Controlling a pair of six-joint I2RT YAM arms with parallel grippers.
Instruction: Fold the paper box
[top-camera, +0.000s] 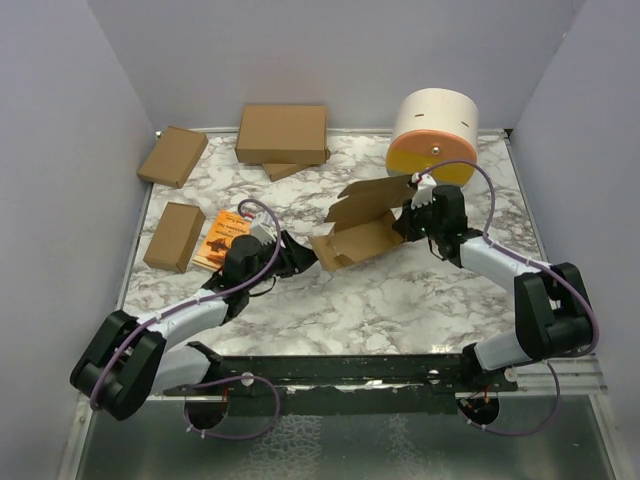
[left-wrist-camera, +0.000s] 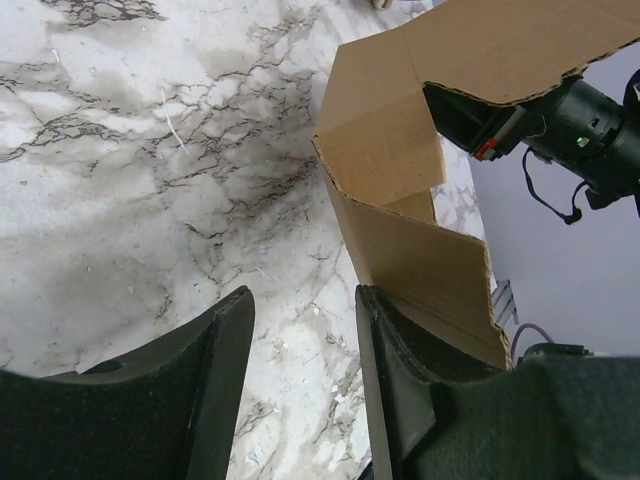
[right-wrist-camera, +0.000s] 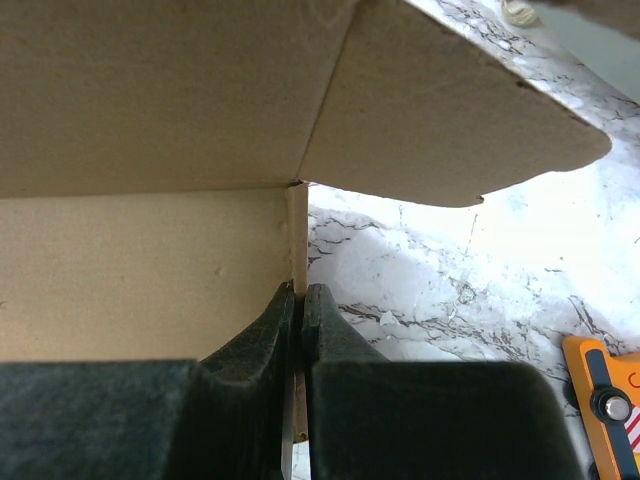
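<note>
Mid-fold: right claw (right-wrist-camera: 298, 298) clamped on a wall of the paper box (top-camera: 352, 238); left claw (left-wrist-camera: 305, 295) half open, empty, box wall just outside one finger. Next, probably: left folds that wall up

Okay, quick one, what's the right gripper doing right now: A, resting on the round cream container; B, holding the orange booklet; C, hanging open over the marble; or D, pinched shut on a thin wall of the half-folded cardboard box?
D: the right wrist view shows the right gripper closed tight on a thin upright wall of the paper box, with nothing else between its fingers.
</note>
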